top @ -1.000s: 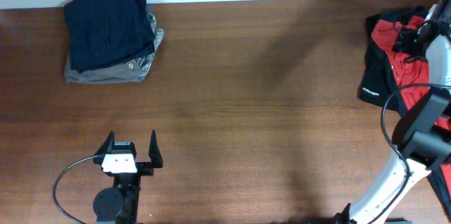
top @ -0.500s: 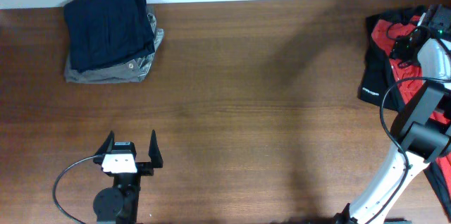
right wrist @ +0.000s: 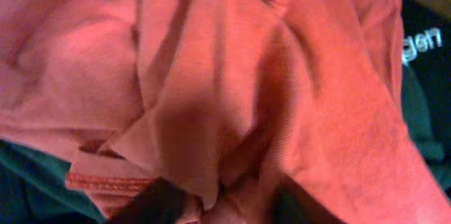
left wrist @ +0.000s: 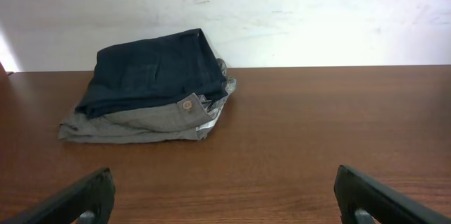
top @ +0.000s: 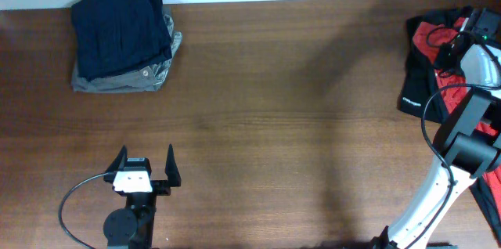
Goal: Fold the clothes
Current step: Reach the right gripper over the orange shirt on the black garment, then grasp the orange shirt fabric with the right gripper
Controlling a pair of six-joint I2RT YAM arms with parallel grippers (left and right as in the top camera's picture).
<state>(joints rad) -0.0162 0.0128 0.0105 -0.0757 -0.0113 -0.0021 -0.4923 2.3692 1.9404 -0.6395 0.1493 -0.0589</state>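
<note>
The right gripper (right wrist: 225, 201) is straddling a fold of the orange-red T-shirt (right wrist: 211, 76) at upper right, grip impossible to tell, while the left gripper (top: 146, 163) is hanging wide open.

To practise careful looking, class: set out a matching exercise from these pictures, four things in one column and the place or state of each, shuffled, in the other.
Things:
1. red T-shirt
2. navy garment
3. grey garment
4. left gripper

Places or states:
A. open, holding nothing, near the front edge of the table
B. top of the folded stack at the far left
C. bottom of the folded stack at the far left
D. crumpled at the right end, against a black garment

Pairs: 1-D, 2-B, 3-C, 4-A
</note>
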